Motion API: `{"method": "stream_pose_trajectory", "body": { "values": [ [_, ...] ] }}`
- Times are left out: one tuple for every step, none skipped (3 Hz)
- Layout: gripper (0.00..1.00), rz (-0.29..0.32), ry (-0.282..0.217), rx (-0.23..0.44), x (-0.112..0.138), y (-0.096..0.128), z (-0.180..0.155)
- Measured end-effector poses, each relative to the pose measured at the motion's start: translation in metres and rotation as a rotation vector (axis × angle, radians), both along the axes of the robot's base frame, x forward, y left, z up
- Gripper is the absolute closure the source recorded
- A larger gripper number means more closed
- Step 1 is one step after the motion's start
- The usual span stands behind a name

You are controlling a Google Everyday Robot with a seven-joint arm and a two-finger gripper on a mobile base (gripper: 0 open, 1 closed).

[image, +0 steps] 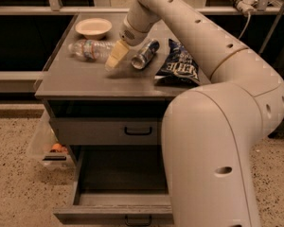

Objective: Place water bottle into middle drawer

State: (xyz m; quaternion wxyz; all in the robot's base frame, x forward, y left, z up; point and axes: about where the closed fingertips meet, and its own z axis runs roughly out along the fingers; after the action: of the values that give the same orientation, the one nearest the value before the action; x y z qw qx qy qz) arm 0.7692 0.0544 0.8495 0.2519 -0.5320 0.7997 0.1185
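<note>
The water bottle (89, 48) lies on its side on the grey cabinet top (85, 84), cap pointing left, its right end meeting my gripper. My gripper (114, 57) hangs low over the cabinet top, between the bottle on its left and the silver-blue can (145, 54) on its right. The middle drawer (113, 213) is pulled open at the bottom of the view, its dark interior showing nothing inside, black handle at the front. It sits far below and in front of the gripper.
A white bowl (93, 27) stands behind the bottle. A dark blue chip bag (177, 67) lies right of the can. The upper drawer front (104, 131) is closed. A clear bin (49, 148) sits on the floor at left. My arm's body (213, 145) fills the right.
</note>
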Motion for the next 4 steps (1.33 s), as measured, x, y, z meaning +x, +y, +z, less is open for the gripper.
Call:
{"method": "stream_pose_trajectory", "body": {
  "values": [
    [0.00,0.030,0.016,0.002,0.001,0.008,-0.011],
    [0.00,0.030,0.016,0.003,0.001,0.009,-0.011],
    [0.00,0.010,-0.002,-0.032,0.004,0.003,-0.009],
    [0.00,-0.012,-0.032,-0.075,0.014,-0.004,-0.005]
  ]
}}
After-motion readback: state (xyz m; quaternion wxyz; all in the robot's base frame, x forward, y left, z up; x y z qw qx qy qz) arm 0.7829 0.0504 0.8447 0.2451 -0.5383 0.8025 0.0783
